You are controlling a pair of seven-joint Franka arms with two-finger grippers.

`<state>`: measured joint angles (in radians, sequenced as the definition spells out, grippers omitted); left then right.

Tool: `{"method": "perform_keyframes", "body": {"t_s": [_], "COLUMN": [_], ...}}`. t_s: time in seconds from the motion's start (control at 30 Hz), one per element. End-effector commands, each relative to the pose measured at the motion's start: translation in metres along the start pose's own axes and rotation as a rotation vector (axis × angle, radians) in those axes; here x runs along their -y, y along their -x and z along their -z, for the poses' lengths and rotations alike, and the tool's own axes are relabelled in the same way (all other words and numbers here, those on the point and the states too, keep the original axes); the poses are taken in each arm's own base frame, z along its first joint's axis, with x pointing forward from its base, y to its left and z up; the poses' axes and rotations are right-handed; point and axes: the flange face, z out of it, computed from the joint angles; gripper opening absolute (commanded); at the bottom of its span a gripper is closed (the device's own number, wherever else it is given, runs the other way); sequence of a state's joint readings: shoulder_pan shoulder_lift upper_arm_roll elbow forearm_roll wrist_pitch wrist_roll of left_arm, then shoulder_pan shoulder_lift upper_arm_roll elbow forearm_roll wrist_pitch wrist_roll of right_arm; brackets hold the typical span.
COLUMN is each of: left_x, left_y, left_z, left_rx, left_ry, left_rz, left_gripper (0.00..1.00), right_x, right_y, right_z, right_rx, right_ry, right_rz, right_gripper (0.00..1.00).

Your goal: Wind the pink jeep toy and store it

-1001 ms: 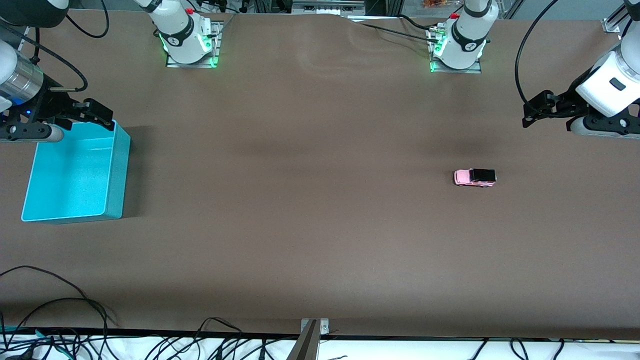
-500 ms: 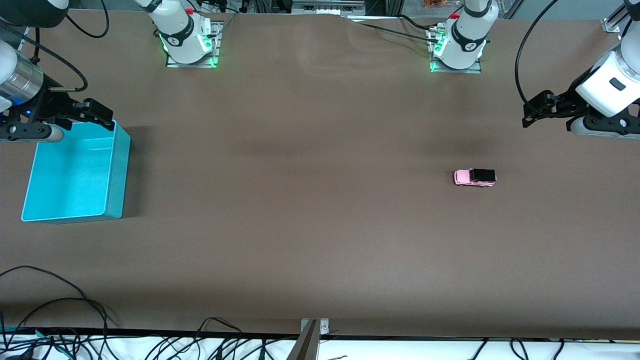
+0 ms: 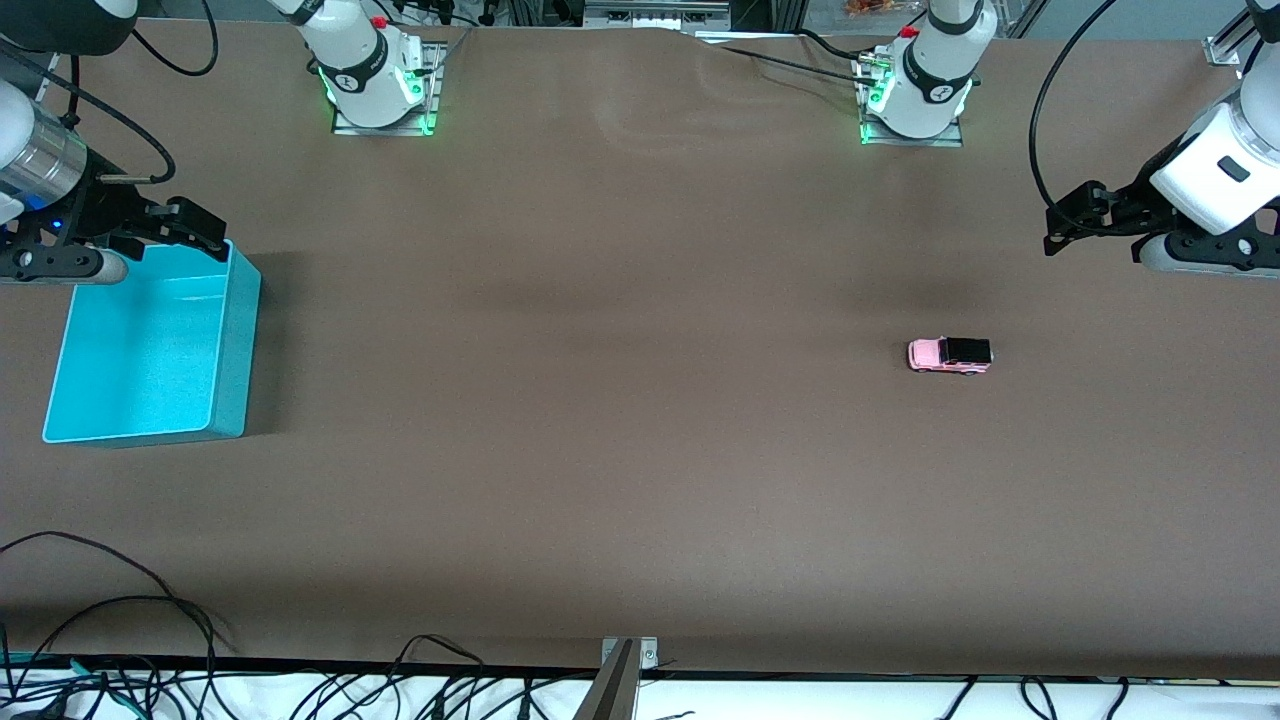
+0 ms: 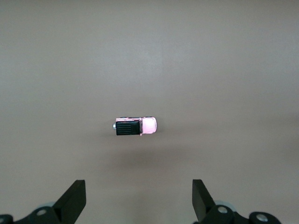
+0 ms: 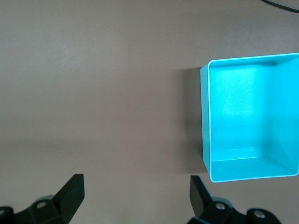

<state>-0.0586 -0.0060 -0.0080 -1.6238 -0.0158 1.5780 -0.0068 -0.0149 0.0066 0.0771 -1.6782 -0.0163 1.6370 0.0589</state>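
The pink jeep toy (image 3: 950,355), a tiny pink car with a black rear roof, stands on its wheels on the brown table toward the left arm's end. It also lies in the left wrist view as the jeep (image 4: 135,126), apart from the fingers. My left gripper (image 3: 1070,222) hangs open over bare table near that end, with nothing between its fingers (image 4: 74,199); its midpoint is the left gripper (image 4: 139,203). My right gripper (image 3: 200,230) hangs open and empty over the rim of the turquoise bin (image 3: 232,340); in its own view the right gripper (image 5: 135,196) is beside the bin (image 5: 205,121).
The turquoise bin holds nothing and sits at the right arm's end of the table. Both arm bases (image 3: 375,85) stand along the edge farthest from the front camera. Loose cables (image 3: 120,620) lie along the edge nearest that camera.
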Motion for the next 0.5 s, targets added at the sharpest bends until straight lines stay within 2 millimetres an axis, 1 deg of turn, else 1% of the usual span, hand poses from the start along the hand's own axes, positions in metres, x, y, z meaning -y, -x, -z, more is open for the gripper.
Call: {"method": "perform_keyframes", "body": {"t_s": [0.0,0.07,0.1,0.17,0.47], "left_x": [-0.003,-0.005,-0.011,-0.019,-0.02], "left_y": [-0.004,-0.012,-0.012,-0.012,-0.012], "left_z": [0.003,-0.011,-0.013,-0.013,-0.014], "left_rx": [0.009,0.034,0.039,0.038,0.039], "left_ry": [0.012,0.009,0.006,0.004,0.004], "left_rz": [-0.017,-0.021,-0.03,-0.044,-0.047], "left_gripper": [1.0,1.0,1.0,1.0,1.0], "right_x": [-0.002,-0.002,-0.002,-0.002,-0.001], "right_y": [-0.003,-0.003,-0.003,-0.003,-0.003], "right_z": [0.005,0.006,0.005,0.006,0.006], "right_rx": [-0.007,-0.009,-0.007,-0.009,-0.007], "right_ry": [-0.009,-0.009,-0.009,-0.009,-0.008], "right_rz": [-0.002,-0.002,-0.002,-0.002,-0.002], "right_gripper": [1.0,1.0,1.0,1.0,1.0]}}
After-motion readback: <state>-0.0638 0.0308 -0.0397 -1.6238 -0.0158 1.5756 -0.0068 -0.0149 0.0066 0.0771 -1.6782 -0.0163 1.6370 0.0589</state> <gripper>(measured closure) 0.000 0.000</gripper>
